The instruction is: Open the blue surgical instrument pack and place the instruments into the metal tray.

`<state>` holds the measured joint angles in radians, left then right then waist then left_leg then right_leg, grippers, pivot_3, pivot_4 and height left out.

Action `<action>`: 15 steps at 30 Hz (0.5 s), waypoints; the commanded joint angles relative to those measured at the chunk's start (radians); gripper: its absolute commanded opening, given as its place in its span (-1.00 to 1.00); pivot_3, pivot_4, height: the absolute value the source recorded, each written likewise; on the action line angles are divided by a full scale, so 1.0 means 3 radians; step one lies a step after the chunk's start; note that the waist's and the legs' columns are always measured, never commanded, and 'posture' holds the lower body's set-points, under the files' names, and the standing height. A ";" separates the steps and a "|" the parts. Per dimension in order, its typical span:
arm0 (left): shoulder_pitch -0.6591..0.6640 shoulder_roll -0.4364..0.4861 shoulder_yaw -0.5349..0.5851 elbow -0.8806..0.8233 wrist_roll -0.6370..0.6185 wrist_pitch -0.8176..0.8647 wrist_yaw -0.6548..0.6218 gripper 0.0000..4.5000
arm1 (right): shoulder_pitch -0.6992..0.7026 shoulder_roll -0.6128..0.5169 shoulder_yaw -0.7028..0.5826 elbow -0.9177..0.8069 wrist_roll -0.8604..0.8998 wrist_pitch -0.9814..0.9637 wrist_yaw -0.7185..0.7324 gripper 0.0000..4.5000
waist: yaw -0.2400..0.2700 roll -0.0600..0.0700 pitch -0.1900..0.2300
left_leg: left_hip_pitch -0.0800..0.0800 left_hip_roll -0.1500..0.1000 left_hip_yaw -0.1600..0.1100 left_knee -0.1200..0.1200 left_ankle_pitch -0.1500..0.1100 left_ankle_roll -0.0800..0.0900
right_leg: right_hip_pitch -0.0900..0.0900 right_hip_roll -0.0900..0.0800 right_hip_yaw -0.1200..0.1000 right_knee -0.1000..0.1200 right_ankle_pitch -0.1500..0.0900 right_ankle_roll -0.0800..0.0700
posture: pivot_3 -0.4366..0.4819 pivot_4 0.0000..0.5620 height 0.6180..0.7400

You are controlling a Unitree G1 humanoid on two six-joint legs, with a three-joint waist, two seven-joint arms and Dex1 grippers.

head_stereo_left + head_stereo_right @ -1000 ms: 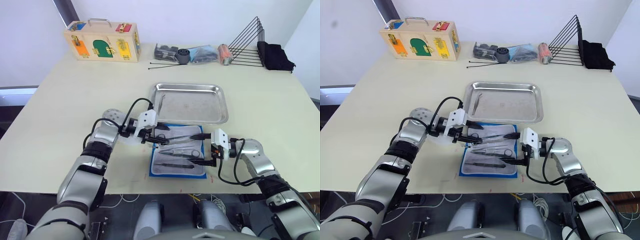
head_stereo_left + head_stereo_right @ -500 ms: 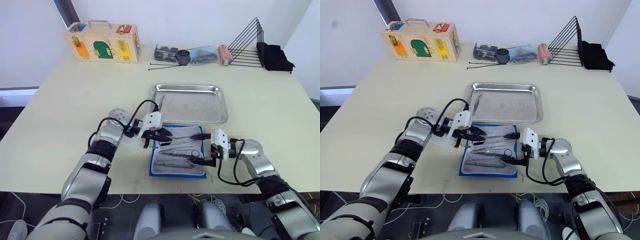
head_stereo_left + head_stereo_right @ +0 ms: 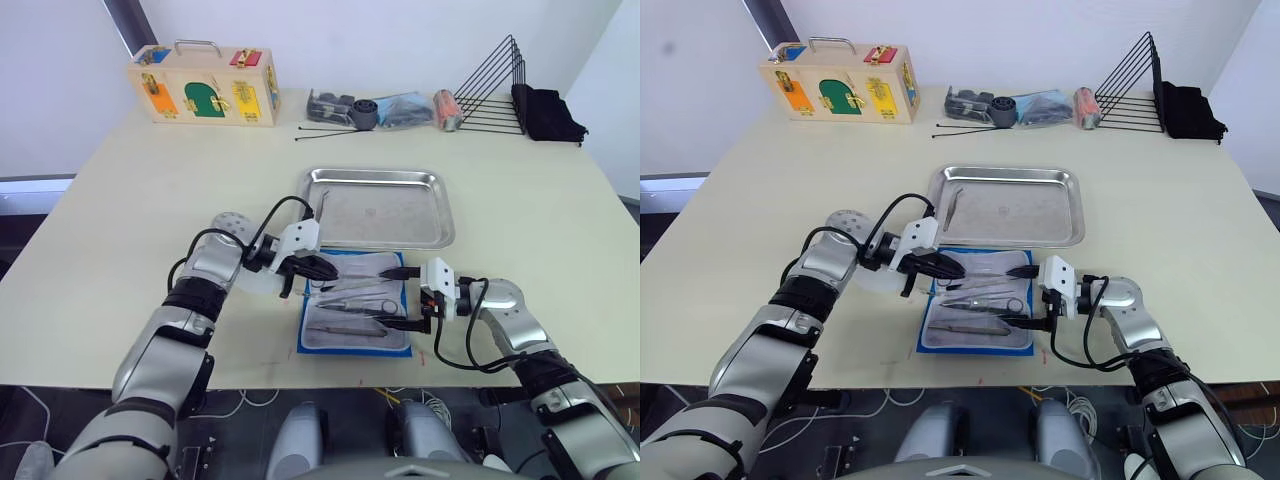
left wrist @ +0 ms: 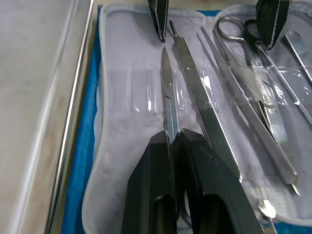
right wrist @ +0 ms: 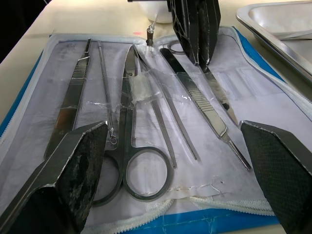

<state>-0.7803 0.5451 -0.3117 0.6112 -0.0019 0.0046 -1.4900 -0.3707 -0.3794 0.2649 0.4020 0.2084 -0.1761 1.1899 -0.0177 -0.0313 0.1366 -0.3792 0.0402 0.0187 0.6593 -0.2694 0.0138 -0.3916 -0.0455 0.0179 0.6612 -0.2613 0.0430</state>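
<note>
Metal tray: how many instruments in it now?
1: a slim silvery tweezer-like tool by the left rim of the metal tray. The rest lie in the open blue pack, where the left pincer grips one slim instrument.

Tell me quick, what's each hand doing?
Left hand: closed on a thin metal tool in the pack.
Right hand: open, empty.

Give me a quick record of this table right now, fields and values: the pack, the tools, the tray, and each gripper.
pack: blue pack lies open flat, just in front of the tray
tools: scissors, tweezers and handles lie on its white lining
tray: metal tray holds one thin tool
left gripper: shut on a slim flat tool in the pack
right gripper: open, at the pack's right edge
</note>
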 commanded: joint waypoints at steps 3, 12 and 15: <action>-0.0090 0.0139 -0.0067 -0.0431 0.0067 0.0445 -0.0077 -0.97 | 0.0138 -0.0023 0.0112 0.0277 -0.0238 0.0114 -0.0084 1.00 | -0.0009 0.0000 0.0001 | 0.0000 0.0001 0.0000 0.0000 0.0000 0.0000 | -0.0001 0.0002 0.0001 0.0000 0.0000 0.0000 | -0.05 -0.47 1.00; -0.0237 0.0272 -0.0179 -0.0834 0.0116 0.0885 -0.0125 -0.97 | 0.0143 0.0001 0.0120 0.0292 -0.0243 0.0112 -0.0094 1.00 | -0.0010 -0.0001 0.0002 | 0.0000 0.0002 0.0000 0.0000 0.0000 0.0000 | -0.0001 0.0002 0.0002 0.0000 0.0000 0.0000 | -0.05 -0.47 1.00; -0.0296 0.0275 -0.0194 -0.0837 0.0125 0.0939 -0.0155 -0.97 | 0.0145 0.0014 0.0126 0.0291 -0.0245 0.0111 -0.0101 1.00 | -0.0010 -0.0002 0.0003 | 0.0000 0.0002 0.0000 0.0000 0.0000 0.0000 | -0.0001 0.0003 0.0002 0.0000 0.0000 0.0000 | -0.05 -0.47 1.00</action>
<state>-0.8327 0.6177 -0.3714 0.3987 0.0376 0.2784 -1.5232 -0.3712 -0.3744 0.2649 0.4020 0.2071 -0.1768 1.1878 -0.0205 -0.0320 0.1374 -0.3794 0.0407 0.0185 0.6593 -0.2694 0.0138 -0.3921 -0.0447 0.0183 0.6612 -0.2613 0.0429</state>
